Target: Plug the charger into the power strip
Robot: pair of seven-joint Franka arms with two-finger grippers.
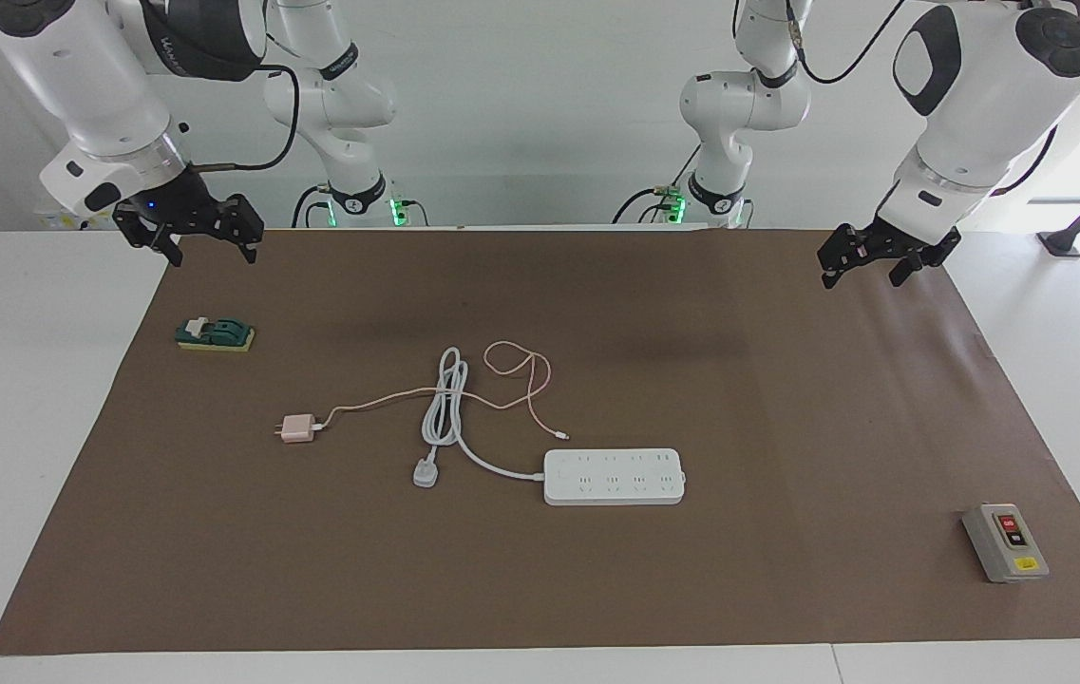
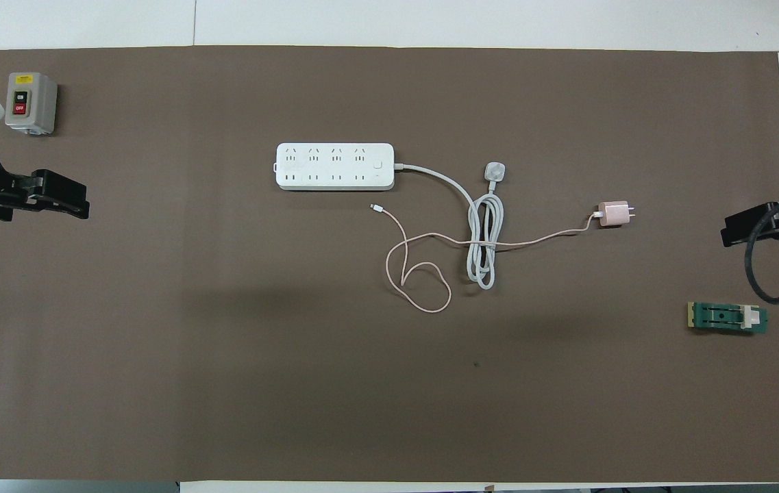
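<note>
The charger (image 1: pixel 295 429) (image 2: pixel 614 214), a pale-pink cube, lies on the brown mat with its prongs pointing toward the right arm's end. Its thin pink cable (image 1: pixel 516 375) (image 2: pixel 423 274) loops across the white cord toward the power strip (image 1: pixel 614 476) (image 2: pixel 334 166). The strip lies flat mid-table, sockets up, a little farther from the robots than the charger. My right gripper (image 1: pixel 213 255) (image 2: pixel 738 233) hangs open and empty above the mat's edge at its own end. My left gripper (image 1: pixel 862 277) (image 2: pixel 67 198) hangs open and empty above the other end.
The strip's thick white cord (image 1: pixel 445 408) (image 2: pixel 485 246) is coiled between strip and charger and ends in a white plug (image 1: pixel 425 474) (image 2: pixel 495 172). A grey switch box (image 1: pixel 1005 541) (image 2: pixel 31 103) sits at the left arm's end. A green block (image 1: pixel 215 334) (image 2: pixel 727 318) lies below the right gripper.
</note>
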